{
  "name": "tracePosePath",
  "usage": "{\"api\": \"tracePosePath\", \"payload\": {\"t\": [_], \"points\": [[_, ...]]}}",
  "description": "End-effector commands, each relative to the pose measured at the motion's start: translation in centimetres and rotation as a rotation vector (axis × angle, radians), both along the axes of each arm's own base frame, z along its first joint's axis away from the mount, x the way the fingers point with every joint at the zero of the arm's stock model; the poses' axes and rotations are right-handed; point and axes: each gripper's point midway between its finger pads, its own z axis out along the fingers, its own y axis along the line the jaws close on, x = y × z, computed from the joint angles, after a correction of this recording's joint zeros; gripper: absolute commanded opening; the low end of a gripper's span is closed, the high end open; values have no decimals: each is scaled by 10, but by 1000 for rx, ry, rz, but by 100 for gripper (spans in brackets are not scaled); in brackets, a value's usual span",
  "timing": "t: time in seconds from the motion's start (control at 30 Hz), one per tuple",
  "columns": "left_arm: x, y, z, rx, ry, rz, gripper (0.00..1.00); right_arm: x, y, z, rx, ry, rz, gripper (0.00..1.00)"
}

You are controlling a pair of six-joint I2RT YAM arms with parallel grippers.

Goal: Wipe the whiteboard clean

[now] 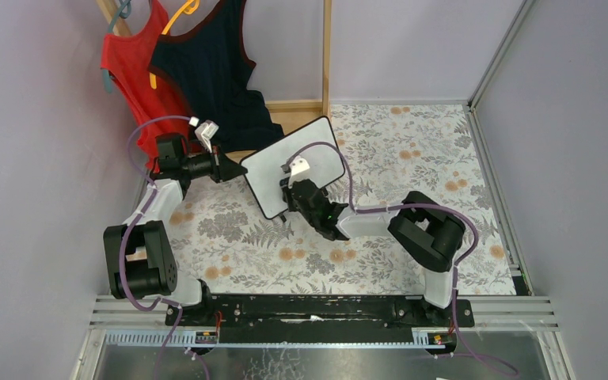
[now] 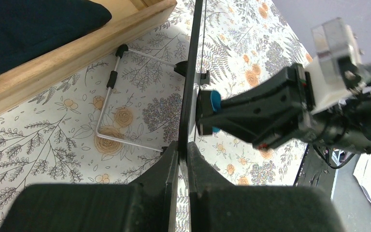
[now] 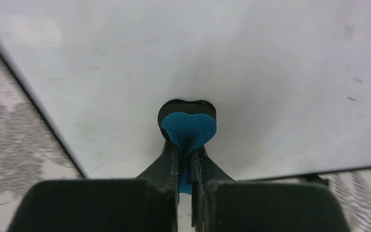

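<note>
The whiteboard is propped at a slant on its wire stand, on the flowery table, toward the far side. Its left edge is pinched tight by the left gripper, so the board is held steady. A small blue eraser is squeezed between the jaws of the right gripper. It is pressed flat against the white face of the board, low down and near the middle. Most of the face that can be seen looks white and clean, and no big writing is found on it. A few small dark specks are seen toward the right side, but the wrist picture is blurry, so they may be ink or only dirt. The job is judged to be nearly done, with only that right part left to be wiped.
</note>
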Motion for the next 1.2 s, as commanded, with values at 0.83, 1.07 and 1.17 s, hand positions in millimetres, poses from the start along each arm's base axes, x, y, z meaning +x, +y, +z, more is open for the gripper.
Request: {"api": "tracePosePath", "payload": {"t": [0.83, 1.07, 1.17], "points": [[2, 1, 9, 29, -62, -10, 0, 16, 46, 65, 144, -40, 7, 0], [2, 1, 7, 28, -57, -10, 0, 0, 80, 87, 221, -40, 82, 0], [2, 1, 7, 27, -56, -11, 0, -4, 92, 91, 232, -43, 113, 0]]}}
